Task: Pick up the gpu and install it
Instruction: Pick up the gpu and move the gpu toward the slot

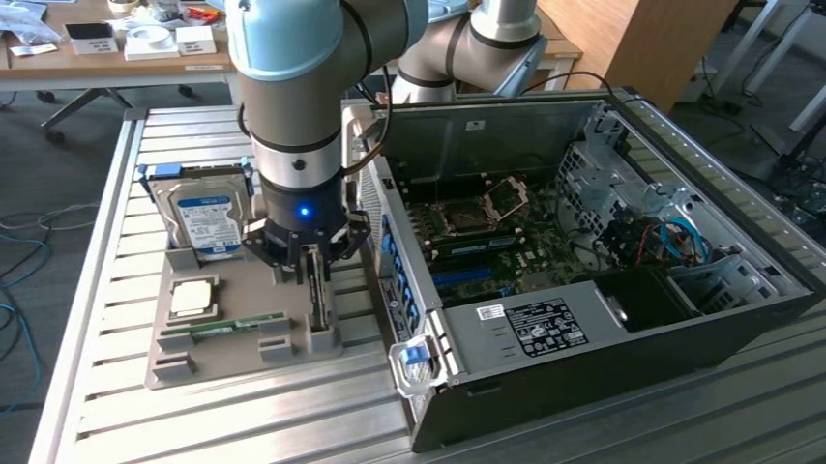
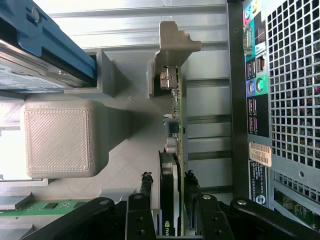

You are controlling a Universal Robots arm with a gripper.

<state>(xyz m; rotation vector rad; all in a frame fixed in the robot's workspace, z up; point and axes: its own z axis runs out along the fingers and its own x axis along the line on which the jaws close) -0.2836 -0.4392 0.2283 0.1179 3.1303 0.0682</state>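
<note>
While the gpu (image 2: 178,120) stands on edge in its grey holder (image 2: 120,150), the claw (image 2: 167,187) straddles it, slightly open.

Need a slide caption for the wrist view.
Pincer straddles the gpu, upright in its gray holder, beside the PC case.

One gpu (image 2: 175,107), one hard drive (image 1: 207,217), one memory stick (image 1: 239,326), one computer case (image 1: 581,377).
</note>
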